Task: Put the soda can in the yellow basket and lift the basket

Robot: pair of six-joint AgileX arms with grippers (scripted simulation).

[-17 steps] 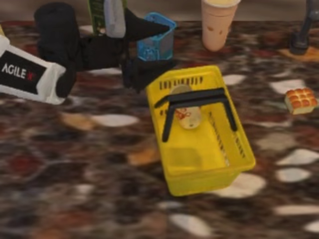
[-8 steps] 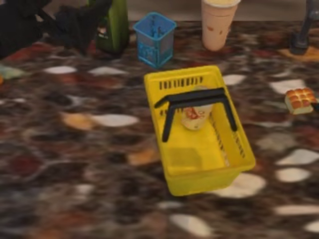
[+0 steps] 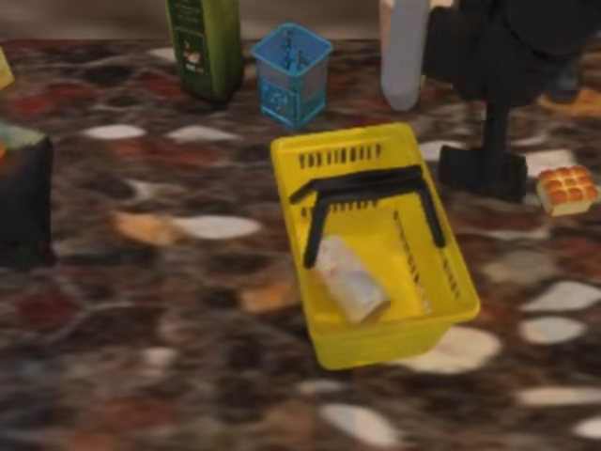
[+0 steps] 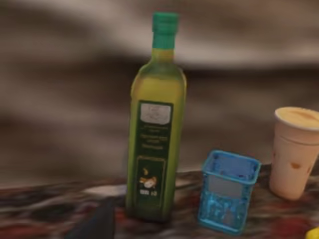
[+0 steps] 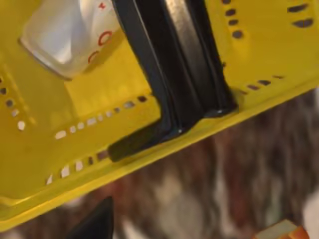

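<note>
With the soda can (image 3: 350, 278) already lying on its side on the floor of the yellow basket (image 3: 449, 322), toward the near end, judged the first half of the task done. Left to do: gripping the two black handles (image 3: 366, 185), folded together across the middle of the basket, and lifting. Saw the basket standing flat on the table (image 3: 141, 357), not yet raised.

Found the right hand (image 3: 484, 169) just beside the basket's right rim at the far end, holding nothing; could not tell how far its fingers were spread. Saw the left arm at the table's left edge, its hand out of sight.

Noted a mottled dark marble surface, with a green bottle (image 3: 204, 45), blue basket (image 3: 292, 71), peach cup (image 4: 294, 149) along the far edge and bread (image 3: 567, 188) at right.
</note>
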